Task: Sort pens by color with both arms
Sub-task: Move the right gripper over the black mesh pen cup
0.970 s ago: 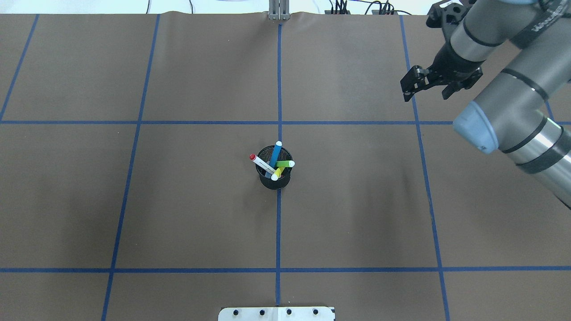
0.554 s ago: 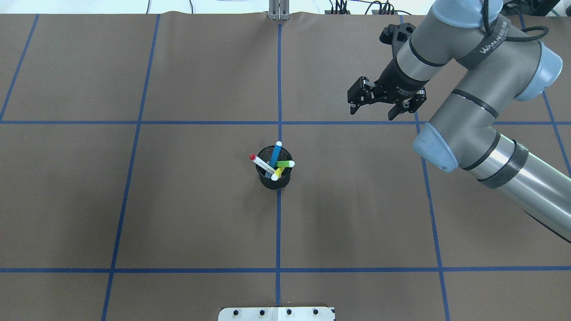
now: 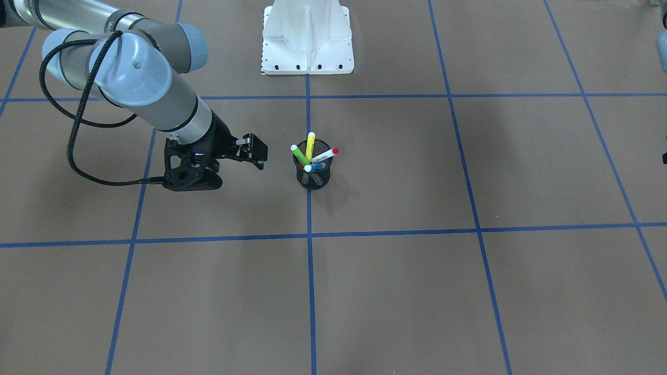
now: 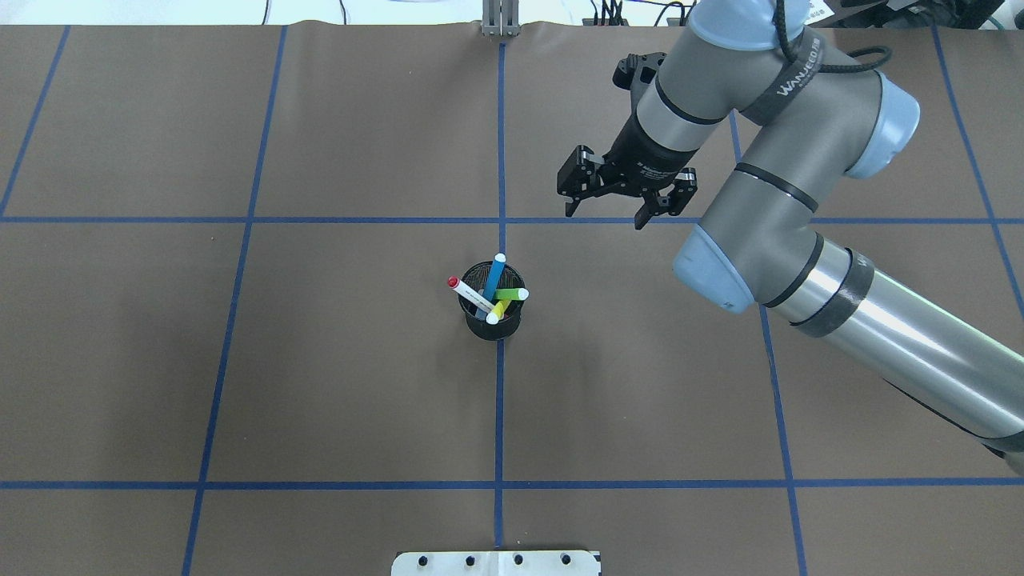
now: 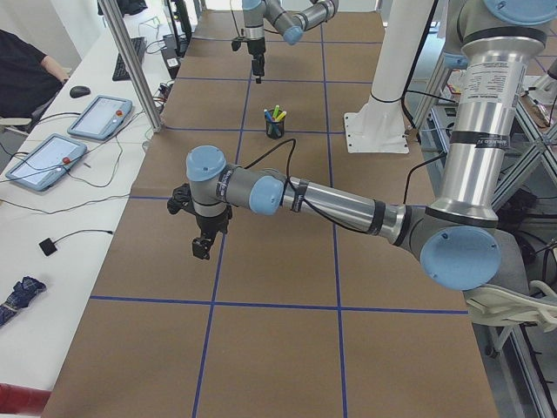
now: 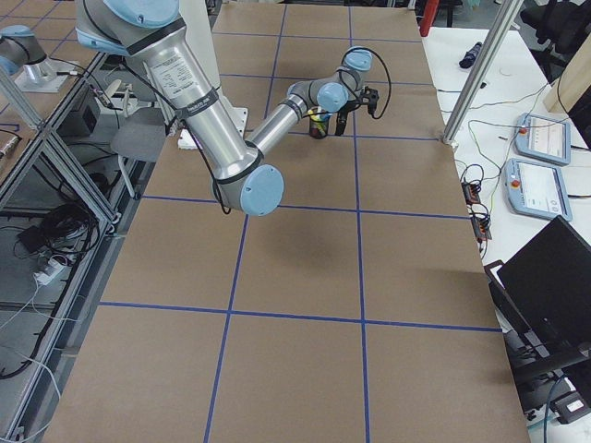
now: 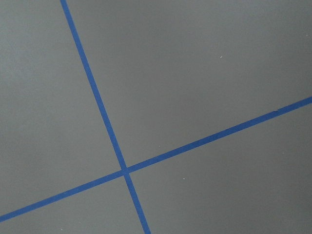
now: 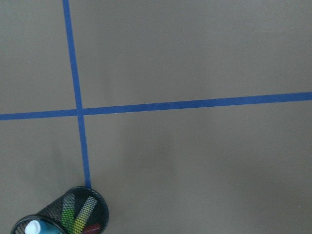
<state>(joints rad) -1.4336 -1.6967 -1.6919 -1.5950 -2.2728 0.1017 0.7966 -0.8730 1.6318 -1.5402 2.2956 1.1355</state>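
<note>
The pens stand together in a black mesh cup at the table's middle: a blue pen, a green pen, a yellow pen and a white pen with a red end. My right gripper hangs open and empty, above the table beyond and to the right of the cup. In the front view this gripper is to the left of the cup. The right wrist view catches the cup at its bottom left. My left gripper hovers over bare table far from the cup; it is open.
Blue tape lines divide the brown table into squares. The white pedestal base stands at the robot's side. A side table with tablets and a seated person lie beyond the far edge.
My right arm has swung in from the table's right edge toward the middle, bringing its open gripper closer to the cup. The pens and cup have not moved.
</note>
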